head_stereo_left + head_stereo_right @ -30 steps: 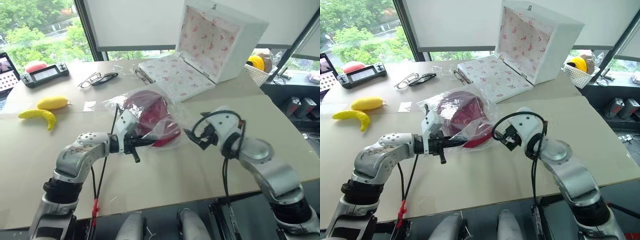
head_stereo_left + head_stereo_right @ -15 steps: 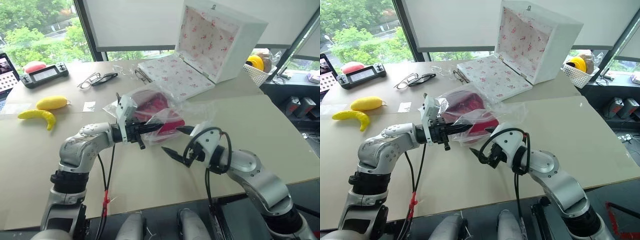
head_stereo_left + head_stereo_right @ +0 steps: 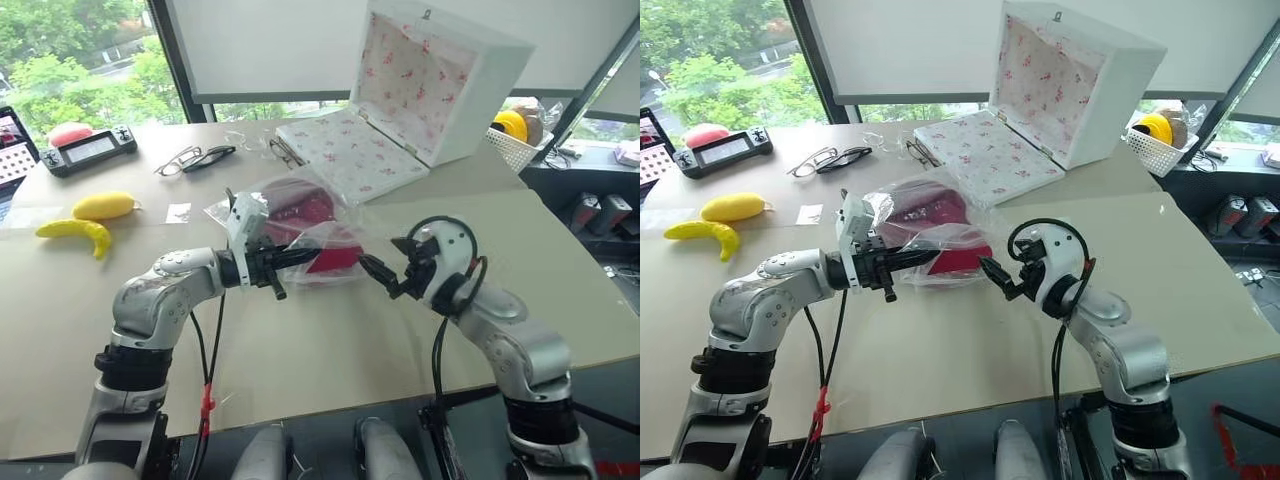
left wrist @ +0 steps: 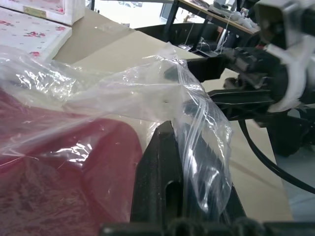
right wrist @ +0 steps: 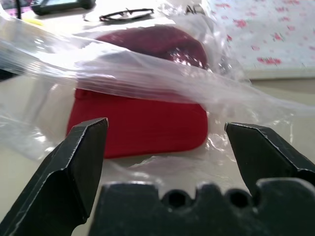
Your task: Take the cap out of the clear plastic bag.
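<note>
Left gripper (image 3: pixel 290 258) held level, pointing toward the right one, jaws clenched on a fold of the clear plastic bag (image 3: pixel 330 235), lifting that edge off the desk (image 3: pixel 300 340). Right gripper (image 3: pixel 378 272) level, facing it, jaws spread wide and grasping nothing, just short of the bag's open end. Right wrist view: the cap (image 5: pixel 140 115) lies inside the bag straight ahead between the spread jaws, brim nearest. Left wrist view: film draped over the clenched jaws, right gripper beyond. No readable writing.
</note>
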Available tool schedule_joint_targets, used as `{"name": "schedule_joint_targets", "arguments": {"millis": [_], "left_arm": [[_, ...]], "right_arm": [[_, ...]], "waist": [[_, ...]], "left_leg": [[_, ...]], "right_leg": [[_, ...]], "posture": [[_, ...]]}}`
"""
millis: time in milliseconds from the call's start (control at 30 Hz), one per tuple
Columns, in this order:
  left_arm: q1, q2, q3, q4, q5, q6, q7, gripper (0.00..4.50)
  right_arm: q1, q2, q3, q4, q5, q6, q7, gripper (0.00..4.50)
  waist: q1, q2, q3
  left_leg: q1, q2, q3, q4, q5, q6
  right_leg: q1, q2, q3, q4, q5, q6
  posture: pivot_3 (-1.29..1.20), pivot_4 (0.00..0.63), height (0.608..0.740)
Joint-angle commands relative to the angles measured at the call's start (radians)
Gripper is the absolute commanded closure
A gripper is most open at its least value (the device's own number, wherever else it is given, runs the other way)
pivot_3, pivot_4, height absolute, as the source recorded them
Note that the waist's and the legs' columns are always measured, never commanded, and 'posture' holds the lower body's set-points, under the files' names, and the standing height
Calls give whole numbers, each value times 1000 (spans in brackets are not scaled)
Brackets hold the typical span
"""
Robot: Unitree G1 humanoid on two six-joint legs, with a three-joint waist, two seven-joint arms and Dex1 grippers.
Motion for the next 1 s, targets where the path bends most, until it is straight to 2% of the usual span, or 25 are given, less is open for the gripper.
{"name": "schedule_joint_targets", "arguments": {"millis": [33, 233, 367, 500, 633, 800, 833, 867, 1000], "left_arm": [[-17, 0, 6, -30, -9, -25, 4, 4440], [-24, -8, 0, -22, -5, -33, 11, 4440], [-25, -5, -5, -16, -6, -36, 7, 4440], [-23, -5, -11, -13, -6, -39, 3, 4440], [-23, -5, -13, -10, -7, -41, 2, 4440], [-28, -8, -17, -3, -4, -47, -1, 4440], [-28, -8, -17, -2, -4, -47, -2, 4500], [-29, -8, -17, -1, -3, -47, -2, 4500], [-31, -10, -19, 0, -2, -48, -4, 4500]], "right_arm": [[-27, 12, 38, -7, -32, -13, -5, 0], [-57, -38, 268, 17, -237, -123, 34, 0], [-129, -122, 422, 104, -473, -248, 31, 0], [-208, -130, 482, 198, -624, -338, 11, 0], [-252, -110, 513, 259, -720, -402, 13, 0], [-297, -59, 611, 377, -861, -478, 15, 0], [-303, -42, 622, 397, -879, -491, 14, 531], [-305, -30, 626, 411, -891, -500, 15, 681], [-313, 14, 652, 473, -947, -550, 13, 2103]], "waist": [[1, 0, 0], [0, 0, 0], [1, 0, 0], [1, 0, 0], [-2, 0, 0], [-4, 0, 0], [-5, 0, 0], [-5, 0, 0], [-6, 0, 0]], "left_leg": [[0, 0, 0, 0, 0, 0], [0, 0, 0, 0, 0, 0], [0, -1, 0, 0, 0, -1], [0, 0, 1, 0, 1, -1], [-1, 0, 1, 0, 1, -2], [-1, 0, 1, 0, 1, -3], [0, 0, 0, 0, 1, -3], [0, 0, 0, 0, 1, -3], [-1, 0, 0, 0, 1, -3]], "right_leg": [[0, 0, 0, 0, 0, 0], [0, 0, 0, 0, 0, 0], [0, 0, 0, 0, 0, 0], [0, 0, -1, 0, 0, 0], [-1, 0, 0, 0, 0, 0], [-1, 0, 0, 0, 0, 0], [-1, 0, 0, 0, 0, 0], [-1, 0, 0, 0, 0, 0], [-1, 0, 0, 0, 0, 0]], "posture": [[0, 150, 740], [0, 150, 740], [0, 150, 740], [0, 150, 740], [0, 150, 740], [0, 150, 740], [0, 150, 740], [0, 150, 740], [0, 150, 740]]}}
